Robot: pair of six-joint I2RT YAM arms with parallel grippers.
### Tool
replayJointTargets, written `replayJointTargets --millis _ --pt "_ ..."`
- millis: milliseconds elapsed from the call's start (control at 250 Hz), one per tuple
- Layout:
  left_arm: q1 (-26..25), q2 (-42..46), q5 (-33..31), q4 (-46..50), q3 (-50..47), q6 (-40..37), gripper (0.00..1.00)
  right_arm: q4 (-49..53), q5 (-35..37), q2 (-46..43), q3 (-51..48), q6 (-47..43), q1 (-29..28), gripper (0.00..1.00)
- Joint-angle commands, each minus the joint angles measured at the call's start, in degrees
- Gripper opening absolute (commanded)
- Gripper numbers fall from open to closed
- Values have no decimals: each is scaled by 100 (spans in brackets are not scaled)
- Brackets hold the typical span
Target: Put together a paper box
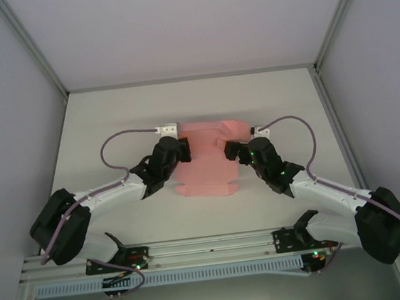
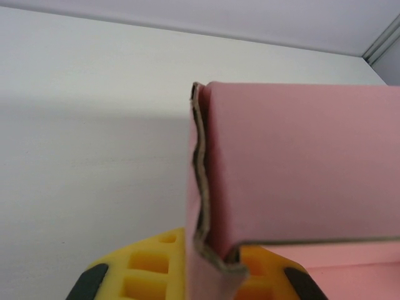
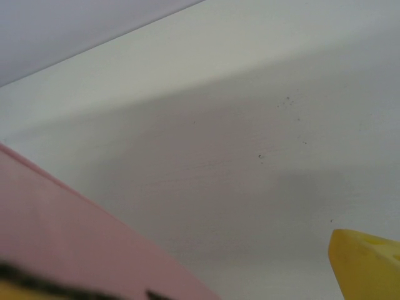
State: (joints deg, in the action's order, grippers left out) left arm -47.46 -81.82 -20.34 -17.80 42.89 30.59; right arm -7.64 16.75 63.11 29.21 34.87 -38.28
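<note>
Paper box (image 1: 208,172): pink card, mid-table (image 1: 111,123), between the two wrists in the top view. The far edge is uneven, with a stepped flap toward the right. The near part looks flat. Both side edges sit under the gripper heads, so the full outline cannot be traced.

Left gripper (image 1: 184,152): at the card's left edge.
- Left wrist view: the yellow finger pads (image 2: 147,272) are closed on a folded edge of the card, pinched between them.
- One panel rises from the pinch and blocks the right half of that view, hiding the table beyond.
- The cut edge of the card is wavy and shows a brown core.
- The pads are cropped by the bottom margin.

Right gripper (image 1: 233,151): at the card's right side, jaws spread wide, holding nothing.
- Right wrist view: one yellow finger (image 3: 369,265) is in the lower right corner, cropped, with bare table between it and the card.
- The card shows as a blurred pink wedge at lower left.
- A dark-edged yellowish strip at the bottom-left margin is probably the other finger, but it is too blurred to confirm.
- Whether that strip touches the card cannot be told.

Small dark specks (image 3: 289,100) lie on the table surface. A lilac cable (image 1: 110,148) loops from the left wrist.
</note>
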Motion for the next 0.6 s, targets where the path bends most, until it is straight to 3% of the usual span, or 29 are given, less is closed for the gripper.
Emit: replayJointTargets --millis 0,236,595 --pt "-101 -4 335 -346 -5 294 0 394 189 36 173 -139 -97 100" --pt "26 -128 182 -245 -75 328 0 714 129 -657 156 -229 -98 100" --pt "271 -45 348 -235 -203 317 0 1635 485 -3216 -276 -405 -29 100"
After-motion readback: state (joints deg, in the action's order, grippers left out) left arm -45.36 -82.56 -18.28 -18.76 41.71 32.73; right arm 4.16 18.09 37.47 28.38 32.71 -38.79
